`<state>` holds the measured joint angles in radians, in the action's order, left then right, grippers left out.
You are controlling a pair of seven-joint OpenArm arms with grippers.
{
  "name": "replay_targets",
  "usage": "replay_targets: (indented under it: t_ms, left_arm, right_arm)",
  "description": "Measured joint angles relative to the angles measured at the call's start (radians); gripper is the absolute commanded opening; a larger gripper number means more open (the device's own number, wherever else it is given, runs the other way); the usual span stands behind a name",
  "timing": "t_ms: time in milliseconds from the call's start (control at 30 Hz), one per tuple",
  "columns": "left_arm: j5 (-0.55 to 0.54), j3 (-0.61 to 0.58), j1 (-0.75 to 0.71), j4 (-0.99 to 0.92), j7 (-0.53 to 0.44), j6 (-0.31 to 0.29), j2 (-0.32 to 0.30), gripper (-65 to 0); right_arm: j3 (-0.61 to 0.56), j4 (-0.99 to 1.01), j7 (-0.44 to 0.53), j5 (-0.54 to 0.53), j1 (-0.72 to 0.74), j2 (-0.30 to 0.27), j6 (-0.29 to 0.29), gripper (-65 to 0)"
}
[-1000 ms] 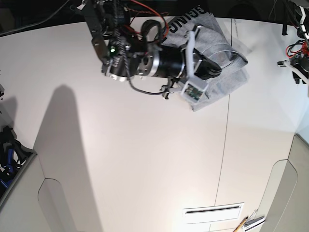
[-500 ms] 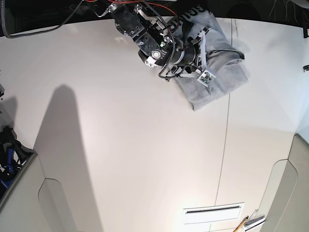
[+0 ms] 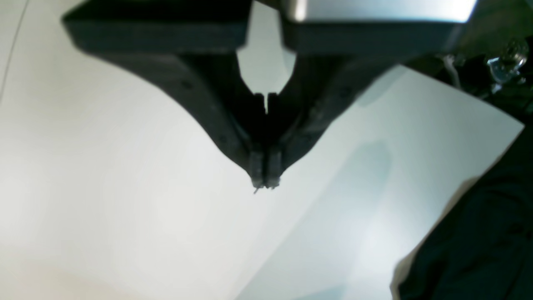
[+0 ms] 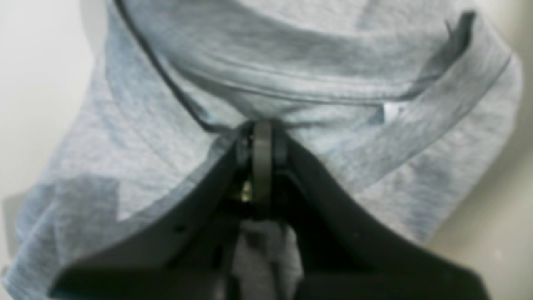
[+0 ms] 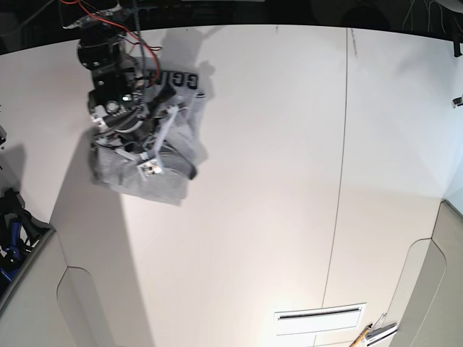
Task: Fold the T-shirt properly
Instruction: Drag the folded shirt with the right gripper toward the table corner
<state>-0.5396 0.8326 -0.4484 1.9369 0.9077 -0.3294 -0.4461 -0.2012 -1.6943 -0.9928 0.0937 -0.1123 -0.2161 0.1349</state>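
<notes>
The T-shirt [image 5: 116,170] is a bunched, light grey heap at the table's far left, its black lettering [image 5: 178,79] showing on the upper edge. My right gripper [image 5: 172,157] reaches down into the heap from the top left. In the right wrist view my right gripper [image 4: 262,127] is shut on nothing, pressing down on the T-shirt [image 4: 137,137] just below a stitched hem. My left gripper [image 3: 265,183] is shut with nothing between its fingers, hanging over bare white table [image 3: 104,200]. The left arm does not show in the base view.
A thin seam [image 5: 338,188] runs down the white table, right of centre. A slot [image 5: 318,316] and a small tool [image 5: 370,334] lie near the front right edge. Dark clutter [image 5: 11,231] sits off the left edge. The left wrist view shows the table edge with darkness [image 3: 479,250] beyond.
My right arm has swung left and slid the T-shirt from the far centre-right of the table to its far left. The left arm has left the base view.
</notes>
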Motion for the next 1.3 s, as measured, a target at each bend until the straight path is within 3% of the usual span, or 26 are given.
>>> replay_targets:
  t_ms: [233,633,767,900,1067,1300]
  left_arm:
    - [-0.019,0.0,0.0,0.0,0.0,0.0,0.0,-65.0]
    - [-0.023,0.0,0.0,0.0,0.002,0.0,0.003,-65.0]
    - [-0.022,0.0,0.0,0.0,0.005,0.0,0.003,-65.0]
    - [-0.023,0.0,0.0,0.0,0.004,0.0,0.003,-65.0]
    - [-0.031,0.0,0.0,0.0,0.005,0.0,0.005,-65.0]
    - [-0.069,0.013,0.0,0.0,0.004,0.0,0.019,-65.0]
  right_arm:
    - [0.17,-0.047,0.028,-0.154,-0.099,-0.1,0.167,-65.0]
    - [0.166,-0.037,0.08,-0.247,-0.055,-0.304,0.366,-65.0]
    - [0.167,-0.03,0.071,-0.235,-0.027,-0.373,0.398,-65.0]
    - [0.166,-0.029,0.137,-0.259,-0.003,-0.421,0.42,-65.0]
    - [0.166,-0.029,0.136,-0.326,0.041,-0.429,0.419,-65.0]
    - [0.199,-0.098,0.109,-0.446,0.121,-0.429,0.327,-65.0]
